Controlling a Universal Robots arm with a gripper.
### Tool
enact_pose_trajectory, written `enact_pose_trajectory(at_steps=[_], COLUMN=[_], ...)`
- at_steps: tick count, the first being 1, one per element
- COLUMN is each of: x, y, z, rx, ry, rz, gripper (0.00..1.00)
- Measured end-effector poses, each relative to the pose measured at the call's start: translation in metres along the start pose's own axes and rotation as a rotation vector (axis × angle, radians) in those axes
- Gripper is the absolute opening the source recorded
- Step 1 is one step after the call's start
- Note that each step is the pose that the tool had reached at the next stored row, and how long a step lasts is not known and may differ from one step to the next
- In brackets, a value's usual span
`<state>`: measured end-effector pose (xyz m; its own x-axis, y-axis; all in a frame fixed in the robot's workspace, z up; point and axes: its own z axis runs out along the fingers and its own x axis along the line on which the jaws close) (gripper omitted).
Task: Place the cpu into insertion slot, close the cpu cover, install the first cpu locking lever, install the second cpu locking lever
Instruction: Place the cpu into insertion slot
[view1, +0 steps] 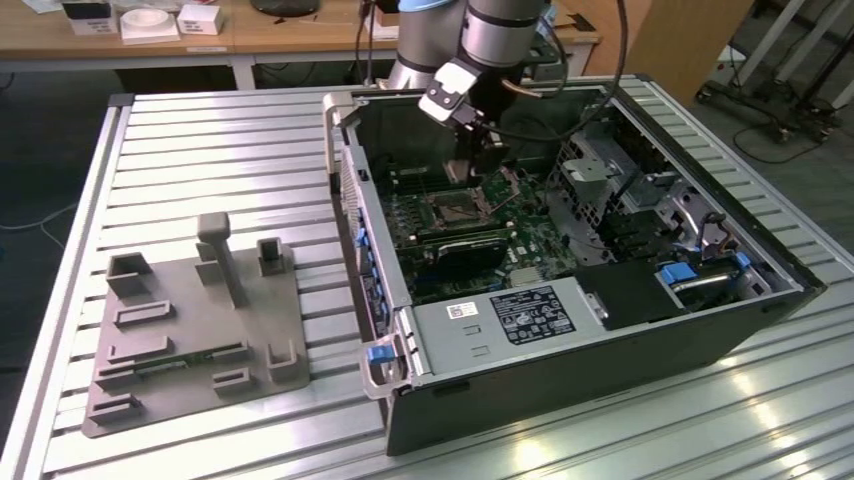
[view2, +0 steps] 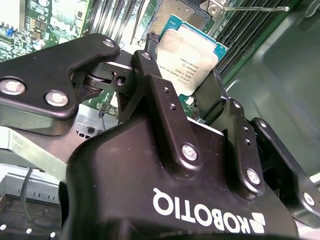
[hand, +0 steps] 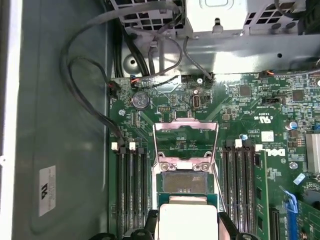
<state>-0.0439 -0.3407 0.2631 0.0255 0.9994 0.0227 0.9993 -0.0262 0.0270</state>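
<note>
One cpu (view2: 190, 50), one insertion slot (hand: 182, 182), one cpu cover (hand: 185, 126), one gripper (view2: 182, 65), one computer case (view1: 561, 400).

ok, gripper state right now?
Gripper: shut on the cpu, near the insertion slot; cpu cover is open.

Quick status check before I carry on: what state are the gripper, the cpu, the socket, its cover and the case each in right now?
gripper: shut on the cpu.
cpu: held between the fingers, metal top showing, not yet in the slot.
insertion slot: empty and uncovered.
cpu cover: swung open, off the slot.
computer case: lying on its side, side panel off.
</note>
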Motion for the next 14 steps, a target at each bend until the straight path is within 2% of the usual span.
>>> enact_pose_trajectory(at_steps=[7,14], x=[-0.0002,-0.0005], y=[0.0,-0.0004], z=[0.0128,0.0251], rx=[0.0033,0.0111], ry=[0.0004,0.0002], rz=[-0.005,-0.006], gripper=[0.54,0.54])
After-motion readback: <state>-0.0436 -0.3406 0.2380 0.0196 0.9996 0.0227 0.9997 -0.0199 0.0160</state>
